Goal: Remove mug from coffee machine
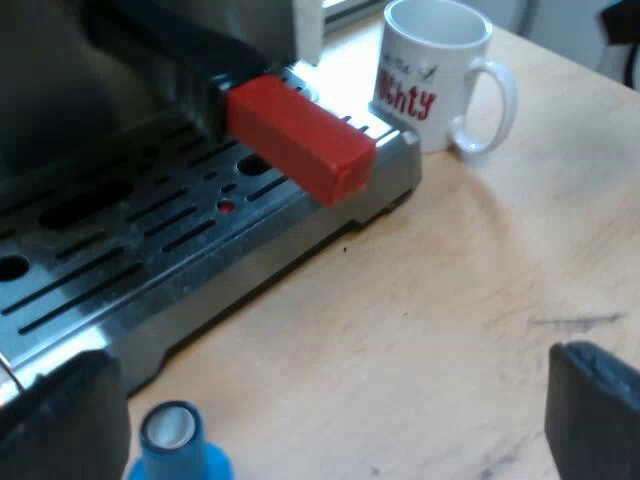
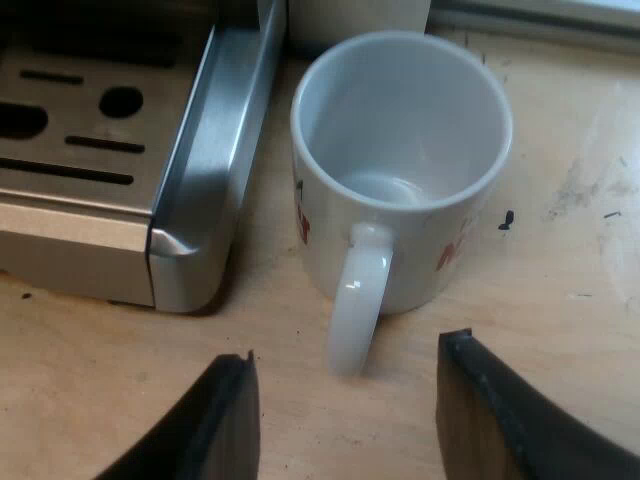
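Observation:
A white mug (image 2: 400,160) with red lettering stands upright and empty on the wooden table, beside the corner of the espresso machine's drip tray (image 2: 215,150), not on it. My right gripper (image 2: 345,400) is open just short of the mug's handle (image 2: 358,300), one finger on each side of it, touching nothing. From the left wrist view the mug (image 1: 435,70) stands past the tray's corner. My left gripper (image 1: 330,420) hangs open over the bare table near the tray's edge. The holder's red handle end (image 1: 300,135) sticks out over the tray (image 1: 150,240).
A blue tamper (image 1: 178,445) stands on the table close to one of my left fingers (image 1: 65,425). The wooden table (image 1: 450,300) spreads out beyond the tray. Small dark specks lie on the wood near the mug.

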{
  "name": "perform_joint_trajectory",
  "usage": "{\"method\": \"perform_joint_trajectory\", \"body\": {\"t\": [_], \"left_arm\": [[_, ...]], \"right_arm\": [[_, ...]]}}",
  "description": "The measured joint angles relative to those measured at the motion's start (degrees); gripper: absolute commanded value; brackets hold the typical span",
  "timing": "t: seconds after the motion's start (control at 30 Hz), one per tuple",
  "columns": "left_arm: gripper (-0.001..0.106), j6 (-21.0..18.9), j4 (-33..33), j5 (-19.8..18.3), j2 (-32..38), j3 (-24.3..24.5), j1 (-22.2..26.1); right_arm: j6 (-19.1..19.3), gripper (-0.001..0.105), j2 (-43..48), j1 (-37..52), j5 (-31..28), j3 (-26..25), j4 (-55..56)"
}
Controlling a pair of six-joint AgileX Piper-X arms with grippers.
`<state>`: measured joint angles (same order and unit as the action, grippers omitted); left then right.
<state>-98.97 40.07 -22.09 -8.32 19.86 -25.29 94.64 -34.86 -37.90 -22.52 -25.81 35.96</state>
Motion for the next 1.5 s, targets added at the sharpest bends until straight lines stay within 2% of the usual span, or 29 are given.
{"method": "perform_joint_trajectory", "body": {"t": [0.1, 0.17, 0.23, 0.33, 0.47, 0.67, 0.8, 0.97, 1.13, 1.2, 1.23, 1.33, 1.47, 1.5], "left_arm": [[0.086, -5.52, 1.59, 0.28, 0.0, 1.32, 0.0], [0.086, -7.38, 2.08, 0.28, 0.0, 1.69, 0.0], [0.086, -9.81, 2.68, 0.28, 0.0, 2.87, 0.0], [0.086, -10.73, 2.74, 1.7, 0.12, 4.95, 0.0], [0.086, -11.93, 2.74, 4.2, -0.31, 7.45, 0.0], [0.086, -12.03, 2.74, 6.46, -8.32, 12.18, 0.0], [0.086, -12.03, 2.72, 7.55, -14.81, 15.36, 0.0], [0.086, -12.03, 2.72, 8.62, -21.23, 18.3, 1.35], [0.086, -10.03, 2.72, 8.86, -24.04, 20.19, 7.39], [0.086, -9.69, 2.72, 8.86, -24.07, 20.28, 7.67], [0.086, -8.85, 2.72, 8.86, -24.09, 20.43, 9.39], [0.086, -6.69, 3.32, 8.86, -24.09, 20.51, 14.9], [0.086, -6.12, 4.44, 9.25, -24.09, 20.51, 17.76], [0.086, -5.7, 4.95, 9.52, -24.09, 20.51, 18.43]], "right_arm": [[0.0, 0.044, 0.14, 0.0, 2.84, -4.34, 4.66], [-0.53, 0.044, 0.14, 0.0, 4.4, -6.18, 6.72], [-4.06, 0.044, 0.14, 0.0, 6.26, -10.03, 10.03], [-5.85, 0.044, 0.14, 0.0, 7.34, -13.02, 10.51], [-6.03, 0.044, -2.11, 0.0, 9.38, -15.88, 11.12], [-6.03, 0.044, -8.77, 1.29, 11.04, -20.49, 12.29], [-6.03, 0.044, -11.82, 7.71, 14.14, -22.62, 12.29], [-6.03, 0.044, -12.69, 17.75, 18.22, -22.72, 12.52], [-1.7, 0.044, -12.69, 27.52, 19.83, -22.72, 12.87], [-0.25, 0.044, -12.69, 30.34, 20.99, -22.72, 13.0], [0.5, 0.044, -12.69, 32.62, 21.6, -22.72, 13.0], [1.82, 0.044, -12.69, 35.74, 21.86, -22.72, 13.0], [4.05, 0.044, -12.69, 37.09, 21.86, -22.72, 13.0], [5.99, 0.044, -12.69, 38.0, 21.56, -22.72, 13.12]]}}
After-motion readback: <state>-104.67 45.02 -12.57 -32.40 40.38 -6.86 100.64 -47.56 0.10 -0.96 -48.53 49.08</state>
